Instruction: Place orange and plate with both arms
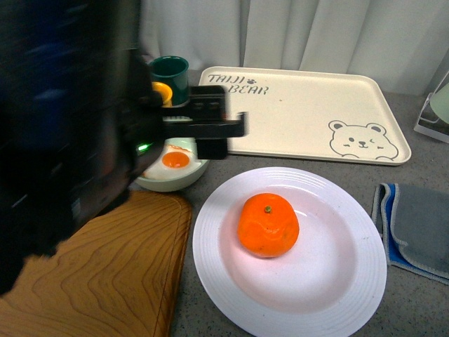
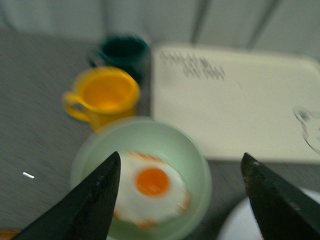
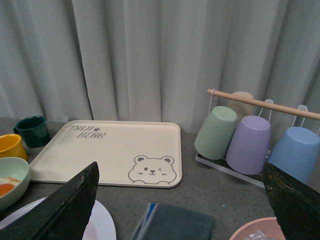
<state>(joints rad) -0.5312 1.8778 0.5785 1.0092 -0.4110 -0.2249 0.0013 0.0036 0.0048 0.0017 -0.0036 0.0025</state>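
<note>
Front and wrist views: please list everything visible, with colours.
orange: 1, orange, on plate
plate: 1, white, front centre
tray: 1, cream, behind plate
bowl: 1, green, left of plate
egg: 1, white-orange, in bowl
mugs: 2, yellow, dark green, behind bowl
board: 1, brown wood, front left
cloth: 1, grey-blue, right of plate
cups: 4, green, purple, blue, beige, on rack
rack: 1, white, far right
dish: 1, pink, near rack
left gripper: black, jaws open, near bowl
right gripper: black, jaws open, empty
</note>
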